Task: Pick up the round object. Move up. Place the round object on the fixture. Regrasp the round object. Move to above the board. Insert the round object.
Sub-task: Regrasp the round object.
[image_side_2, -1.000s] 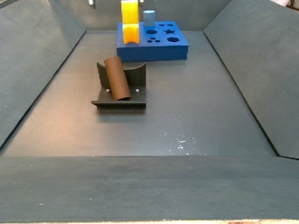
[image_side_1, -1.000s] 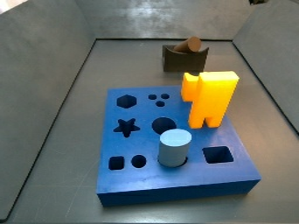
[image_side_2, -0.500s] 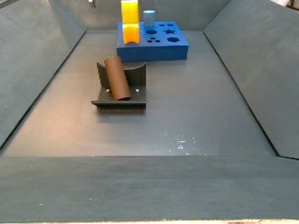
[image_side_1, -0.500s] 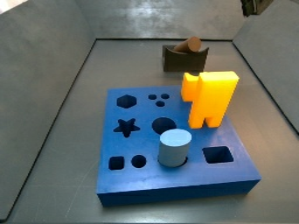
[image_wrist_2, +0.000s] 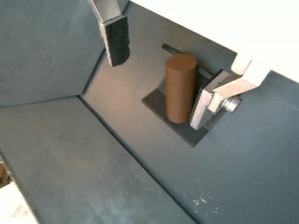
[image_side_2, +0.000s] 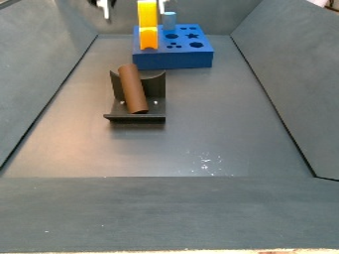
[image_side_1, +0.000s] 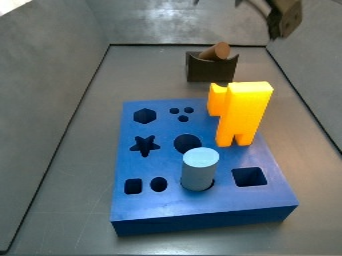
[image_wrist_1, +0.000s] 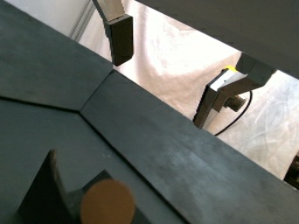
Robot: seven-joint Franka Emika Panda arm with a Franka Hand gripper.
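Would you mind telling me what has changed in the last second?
The gripper has come into the side views from above, descending open and empty toward the fixture. The peg stays resting on the fixture; the board and its blocks have not moved.

Dark grey matte floor (image_side_2: 199,119) w/ sloped grey side walls (image_side_1: 60,90) all round; soft glare on back wall; pale crumpled sheeting (image_wrist_1: 176,61) beyond rim.
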